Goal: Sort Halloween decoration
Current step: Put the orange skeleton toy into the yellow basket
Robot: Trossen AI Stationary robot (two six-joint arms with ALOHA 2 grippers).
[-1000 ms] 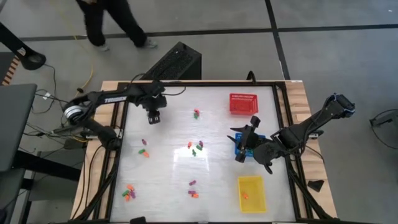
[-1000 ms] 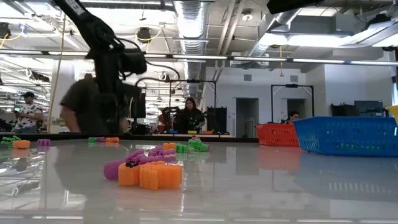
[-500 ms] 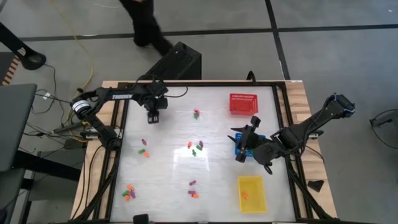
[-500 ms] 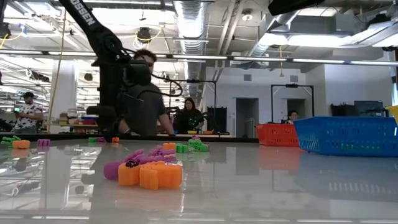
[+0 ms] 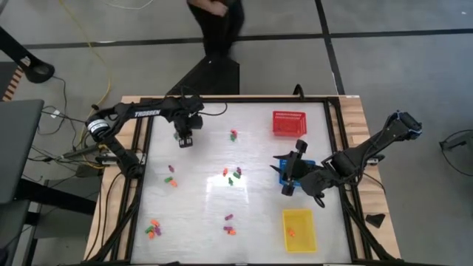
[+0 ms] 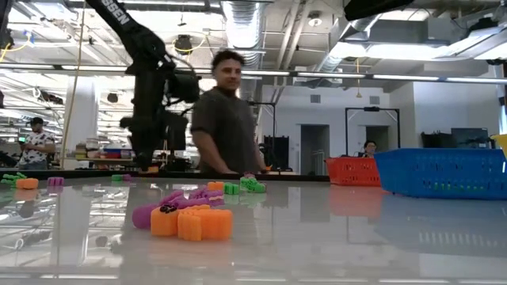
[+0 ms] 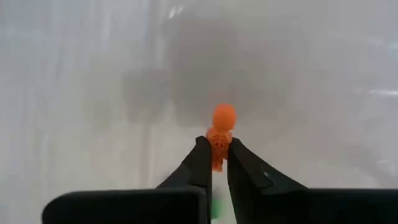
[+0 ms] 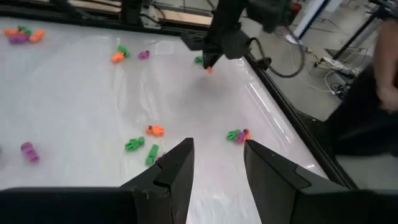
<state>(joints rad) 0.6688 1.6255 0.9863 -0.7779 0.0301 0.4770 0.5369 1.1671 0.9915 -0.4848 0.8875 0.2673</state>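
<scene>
Overhead view of the white table [image 5: 199, 222]. The left gripper [image 5: 184, 140] stands near the table's far left corner; its fingers [image 7: 202, 163] are pinched together on a small orange trinket [image 7: 219, 134], whose round head projects beyond the fingertips. In the right wrist view the same trinket shows as an orange speck [image 8: 209, 70] at the tip of the far arm, close above the table surface. The right gripper [image 5: 288, 186] hovers at the blue basket [image 5: 281, 176] on the table's right side, its fingers [image 8: 174, 168] apart with nothing between them.

The remaining Halloween decoration lies scattered in small groups: one trio [image 5: 233, 135] left of the red basket [image 5: 289, 123], a cluster [image 5: 233, 176] at the table's centre, a trio [image 5: 171, 179] toward the left edge, a group [image 5: 153, 227] at the near left corner, and another [image 5: 230, 227] near the front edge. The yellow basket [image 5: 299, 229], at the near right, holds one orange piece [image 5: 290, 232]. In the low view a heap of orange and purple pieces [image 6: 187, 219] sits nearest the camera. A person [image 6: 224, 119] stands beyond the table's far edge
</scene>
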